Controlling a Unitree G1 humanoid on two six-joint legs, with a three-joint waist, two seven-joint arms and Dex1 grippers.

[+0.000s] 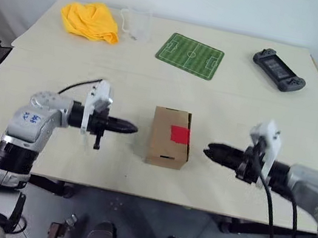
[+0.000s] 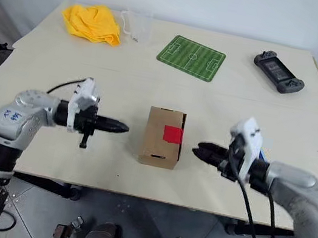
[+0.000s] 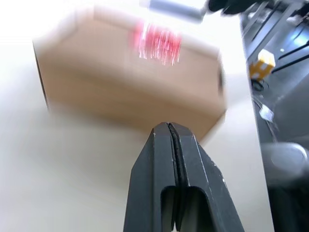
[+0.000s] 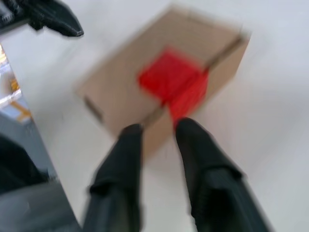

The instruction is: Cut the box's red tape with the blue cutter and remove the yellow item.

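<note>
a pale beige table (image 1: 30, 152) stands against a plain white wall (image 1: 228, 5). grey floor (image 1: 148, 216) shows below its near edge, under soft, even light.

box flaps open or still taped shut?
Shut. The small brown cardboard box lies on the table with its flaps flat, and the red square tape patch sits intact across the flap seam near its right edge.
</note>
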